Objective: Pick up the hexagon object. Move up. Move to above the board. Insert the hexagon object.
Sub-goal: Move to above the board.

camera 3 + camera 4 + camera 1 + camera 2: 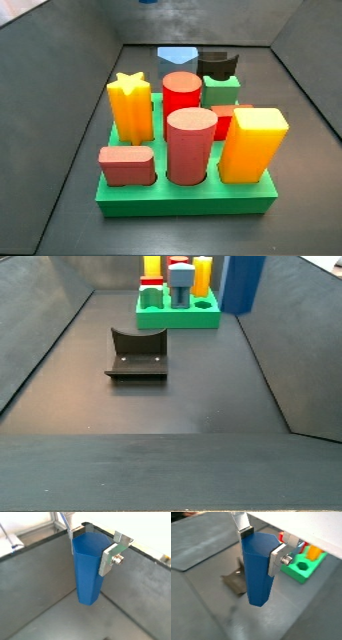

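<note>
Several tall pegs are standing in the board — a yellow star, two red cylinders, an orange-yellow square block and a low reddish piece; no writing is showing anywhere. In both wrist views the hand is clamping the hexagon object near its top, silver fingers pressing opposite faces, and the dark blue column is hanging upright, clear of the dark counter — the fixture is sitting near the board.
</note>
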Controlling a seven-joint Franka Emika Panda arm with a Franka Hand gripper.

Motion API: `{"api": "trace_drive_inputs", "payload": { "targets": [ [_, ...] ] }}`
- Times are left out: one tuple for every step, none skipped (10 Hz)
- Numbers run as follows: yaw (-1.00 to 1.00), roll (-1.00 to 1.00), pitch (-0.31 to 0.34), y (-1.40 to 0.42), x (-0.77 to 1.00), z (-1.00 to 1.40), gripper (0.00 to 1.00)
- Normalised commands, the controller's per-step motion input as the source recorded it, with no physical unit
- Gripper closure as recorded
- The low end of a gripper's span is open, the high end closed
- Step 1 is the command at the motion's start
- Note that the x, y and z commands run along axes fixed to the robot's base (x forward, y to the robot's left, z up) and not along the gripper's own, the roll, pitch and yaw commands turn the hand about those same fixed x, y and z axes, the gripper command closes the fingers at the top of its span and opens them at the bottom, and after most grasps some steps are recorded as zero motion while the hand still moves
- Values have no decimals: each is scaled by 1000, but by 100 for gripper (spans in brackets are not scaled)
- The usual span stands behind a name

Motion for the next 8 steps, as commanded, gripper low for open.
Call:
{"api": "trace_drive_inputs", "payload": {
  "targets": [
    [-193,0,263,-1000,153,38,100],
    [-82,-13,198,-1000,155,42,100],
    [-49,-23,153,-1000,159,43,100],
    [-24,-30,122,-1000,163,44,100],
    [-8,-19,112,-1000,167,46,100],
    [3,-15,117,-1000,176,50,100],
    [1,-8,127,-1000,184,51,100],
    [7,0,135,-1000,194,53,100]
  ]
}}
